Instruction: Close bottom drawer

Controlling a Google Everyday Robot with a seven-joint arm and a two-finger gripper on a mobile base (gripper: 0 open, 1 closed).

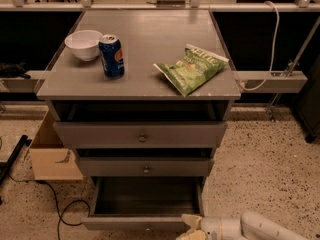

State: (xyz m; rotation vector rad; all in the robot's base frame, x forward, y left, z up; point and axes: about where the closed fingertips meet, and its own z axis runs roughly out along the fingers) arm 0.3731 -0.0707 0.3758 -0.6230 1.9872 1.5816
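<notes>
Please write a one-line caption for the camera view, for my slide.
Robot gripper at the front of the open bottom drawer; bowl, can, snack bag on top.

Speckled floor [270, 154] — cardboard box [52, 160], dim bkgd
</notes>
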